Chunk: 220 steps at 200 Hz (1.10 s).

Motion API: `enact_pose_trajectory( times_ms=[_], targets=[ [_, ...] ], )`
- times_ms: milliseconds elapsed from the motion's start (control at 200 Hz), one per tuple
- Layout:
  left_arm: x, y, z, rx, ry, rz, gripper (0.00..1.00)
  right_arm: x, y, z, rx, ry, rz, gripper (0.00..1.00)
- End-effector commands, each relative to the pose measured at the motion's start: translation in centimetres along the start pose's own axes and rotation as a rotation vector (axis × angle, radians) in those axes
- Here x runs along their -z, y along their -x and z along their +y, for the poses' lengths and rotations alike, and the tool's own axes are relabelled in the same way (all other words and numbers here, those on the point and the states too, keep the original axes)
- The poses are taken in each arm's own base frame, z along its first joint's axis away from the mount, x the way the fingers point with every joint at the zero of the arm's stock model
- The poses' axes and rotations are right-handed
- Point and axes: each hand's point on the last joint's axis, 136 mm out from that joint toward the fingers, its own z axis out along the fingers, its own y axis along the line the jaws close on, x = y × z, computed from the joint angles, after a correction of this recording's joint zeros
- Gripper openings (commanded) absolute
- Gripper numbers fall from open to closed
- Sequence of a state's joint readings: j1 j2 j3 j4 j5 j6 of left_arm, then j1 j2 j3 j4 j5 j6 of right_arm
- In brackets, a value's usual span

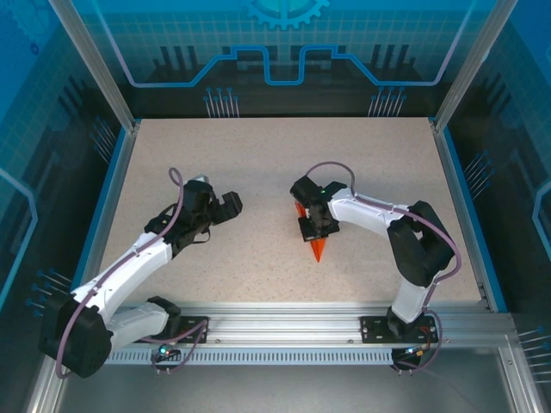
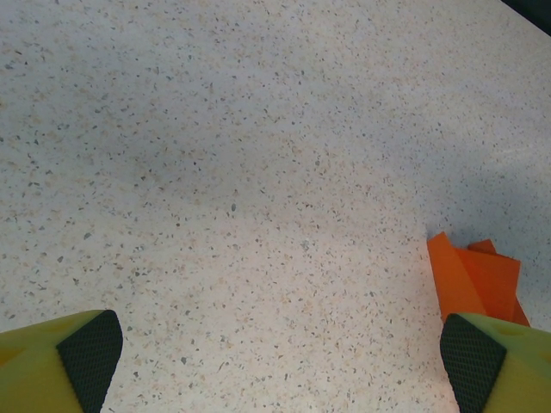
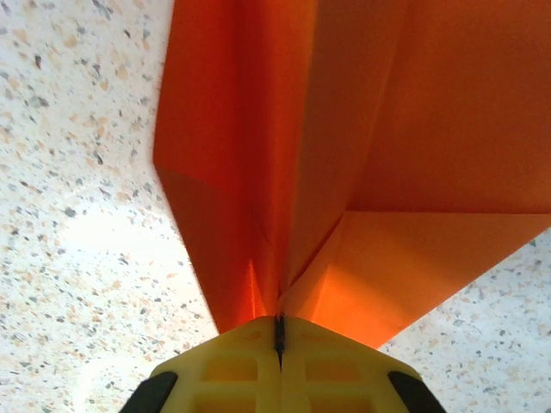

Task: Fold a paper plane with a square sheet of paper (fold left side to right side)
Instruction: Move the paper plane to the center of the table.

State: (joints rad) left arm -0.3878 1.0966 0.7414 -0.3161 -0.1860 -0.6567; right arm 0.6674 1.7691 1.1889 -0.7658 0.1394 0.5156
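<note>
Evidently the folding is far along: what lies on the speckled table (image 1: 258,155) is no longer a flat square but a paper plane (image 1: 318,248), a slim orange dart whose point aims toward the arms' bases. Well to the left of the plane, the left gripper (image 1: 225,206) hangs above bare tabletop with its fingers spread wide and nothing between them. Its wrist view shows the two dark pads (image 2: 90,357) far apart, with a creased orange corner of the plane just beyond the right-hand one and not touching it. At the plane itself, the right gripper (image 3: 278,331) is clamped on the paper. Its yellow fingers meet along a thin seam, and the stacked orange layers fan out from that seam, so the central ridge appears to be pinched between them. Several diagonal creases and overlapping flaps are visible there, which suggests the nose folds and the left-to-right fold are already made. What seems to remain is sharpening the ridge, perhaps spreading the wings, and releasing the plane; whether the wings are level cannot be told from these views.
</note>
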Motion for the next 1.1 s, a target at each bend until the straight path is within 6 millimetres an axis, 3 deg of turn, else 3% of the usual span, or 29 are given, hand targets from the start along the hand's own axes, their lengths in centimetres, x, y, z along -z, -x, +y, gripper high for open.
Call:
enact_pose_trajectory(
  times_ms=[0, 170, 660, 945, 1095],
  targets=[
    [-0.1, 0.1, -0.3, 0.026, -0.014, 0.007, 0.99, -0.1, 0.5, 0.4, -0.003, 0.038, -0.005, 0.11],
    [-0.2, 0.2, -0.3, 0.027, -0.013, 0.007, 0.99, -0.3, 0.7, 0.1, 0.004, 0.016, -0.003, 0.19],
    [-0.6, 0.1, -0.7, 0.029, -0.021, 0.022, 0.99, -1.8, 1.0, -0.4, 0.018, -0.027, 0.025, 0.27],
    [-0.5, 0.3, -1.1, 0.022, -0.033, 0.026, 0.99, -2.8, 1.1, 0.0, -0.023, 0.019, 0.043, 0.25],
    [-0.1, 0.5, -1.4, 0.007, -0.045, 0.025, 0.99, -3.1, 1.7, -0.7, -0.087, 0.036, 0.062, 0.16]
  ],
)
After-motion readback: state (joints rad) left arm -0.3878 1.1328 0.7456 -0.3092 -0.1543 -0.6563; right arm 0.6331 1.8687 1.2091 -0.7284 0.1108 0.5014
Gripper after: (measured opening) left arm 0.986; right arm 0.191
